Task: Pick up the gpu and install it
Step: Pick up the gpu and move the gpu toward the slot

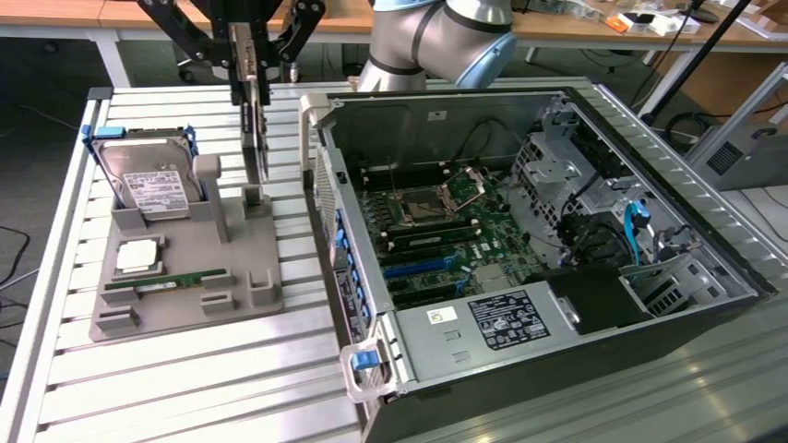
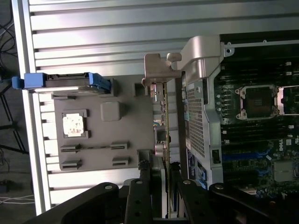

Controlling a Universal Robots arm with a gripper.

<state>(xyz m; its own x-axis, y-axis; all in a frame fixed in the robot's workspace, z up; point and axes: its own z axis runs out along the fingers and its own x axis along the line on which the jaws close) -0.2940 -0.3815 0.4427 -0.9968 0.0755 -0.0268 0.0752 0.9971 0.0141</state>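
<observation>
The gpu [image 1: 255, 138] hangs on edge from my gripper, lifted out of the grey fixture [image 1: 185, 314], just off the open computer case's [image 1: 721, 268] side wall on the exterior view's left. My gripper [image 1: 255, 78] comes down from above, its black fingers on either side of the card's upper part and shut on it. In the wrist view the gpu [image 2: 164, 116] appears edge-on: green board, black cooler on one face, silver bracket [image 2: 159, 70] at the far end. There my gripper [image 2: 161, 175] clamps it from both faces. The card's lower edge is well above the fixture's posts.
The fixture holds a hard drive [image 1: 154, 180] in a blue caddy, a square processor [image 1: 138, 256] and a slim memory stick [image 1: 166, 280]. Inside the case lies the motherboard [image 1: 449, 221] with a blue slot [image 1: 412, 268]. The slatted metal table [image 1: 185, 388] carries everything.
</observation>
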